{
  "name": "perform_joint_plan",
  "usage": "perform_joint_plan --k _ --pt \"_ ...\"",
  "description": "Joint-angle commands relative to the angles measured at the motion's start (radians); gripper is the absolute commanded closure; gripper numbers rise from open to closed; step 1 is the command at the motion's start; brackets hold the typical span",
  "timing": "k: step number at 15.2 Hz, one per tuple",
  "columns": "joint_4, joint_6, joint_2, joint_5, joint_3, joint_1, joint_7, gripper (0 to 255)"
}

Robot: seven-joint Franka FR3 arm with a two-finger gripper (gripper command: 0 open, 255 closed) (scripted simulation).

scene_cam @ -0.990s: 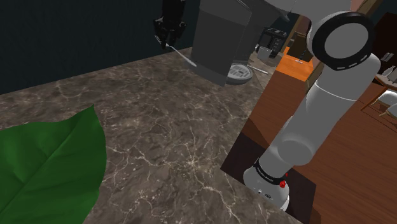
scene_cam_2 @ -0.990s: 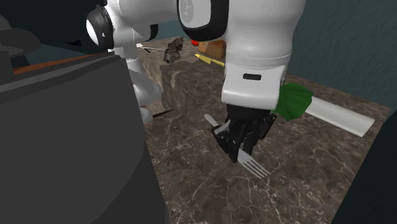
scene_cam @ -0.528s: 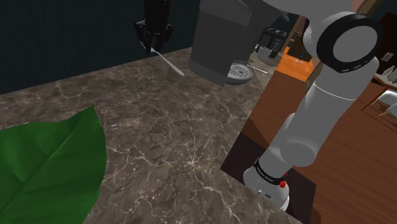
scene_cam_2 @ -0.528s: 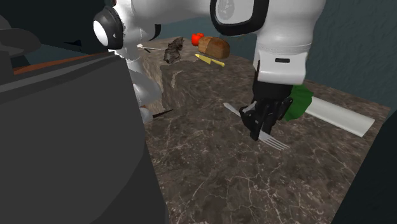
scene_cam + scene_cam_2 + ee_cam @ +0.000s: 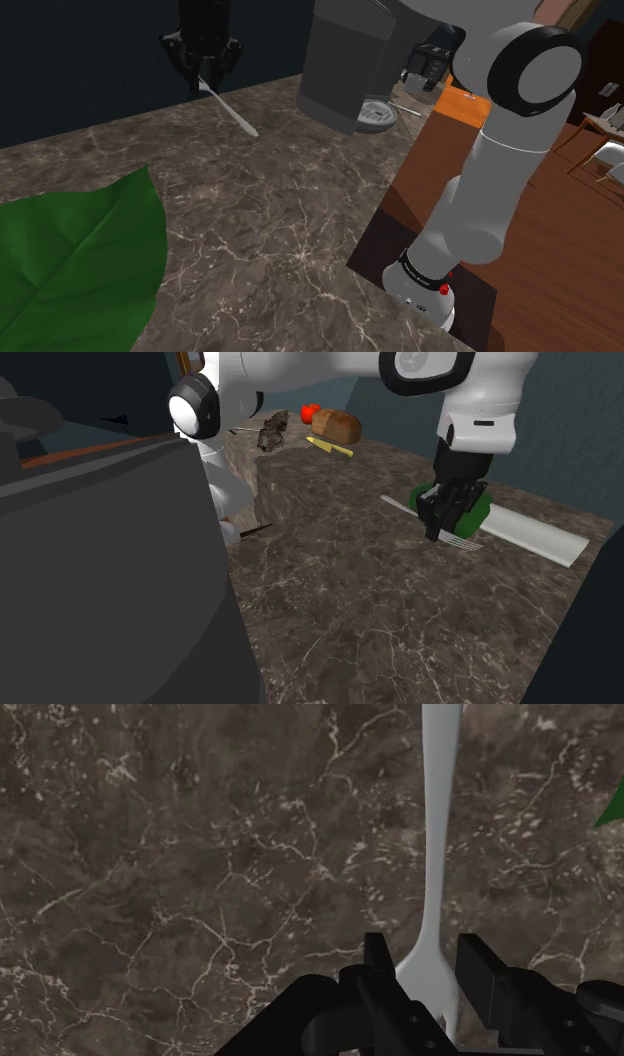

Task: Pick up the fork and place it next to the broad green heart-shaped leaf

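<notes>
- From the shoulder view, the worktop [image 5: 300, 220] is dark brown marble veined in white, with a dark blue-grey wall behind it and a reddish wood floor [image 5: 530, 270] on the picture's right.
- The black claw [image 5: 203, 62] hangs over the far edge of the worktop, shut on a pale fork [image 5: 230, 107] that slants down and to the picture's right. As far as I can tell the fork is clear of the stone.
- The broad green leaf [image 5: 80, 260] lies at the lower left, well apart from the fork.
- A tall grey block [image 5: 340, 60] stands on the far corner, with a round grey thing [image 5: 375, 113] at its foot.
- From the second exterior view, a big dark grey block [image 5: 110, 572] fills the near left.
- The claw [image 5: 443, 522] grips the fork [image 5: 464, 539] near its head, tines pointing to the picture's lower right.
- The leaf [image 5: 480, 502] shows just behind the claw, and a long white strip [image 5: 530, 532] lies on the stone beside it.
- Far back sit a brown loaf [image 5: 336, 423], something red [image 5: 310, 412], a yellow thing [image 5: 328, 445] and a dark lump [image 5: 272, 430].
- Along the wrist view, the claw [image 5: 430, 989] has both black fingers [image 5: 378, 969] clasped on the fork [image 5: 437, 834] where it widens. The slim handle runs away from them over the marble [image 5: 200, 854].
- A corner of the leaf [image 5: 612, 809] shows off to one side of the handle.
</notes>
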Motion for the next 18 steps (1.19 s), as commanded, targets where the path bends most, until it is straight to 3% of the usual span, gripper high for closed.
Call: perform_joint_plan --k 1,18 --pt "0.032 -0.010 0.027 -0.016 0.018 0.033 0.050 255" --pt "-0.248 0.234 -0.011 -0.003 0.012 0.015 0.053 255"
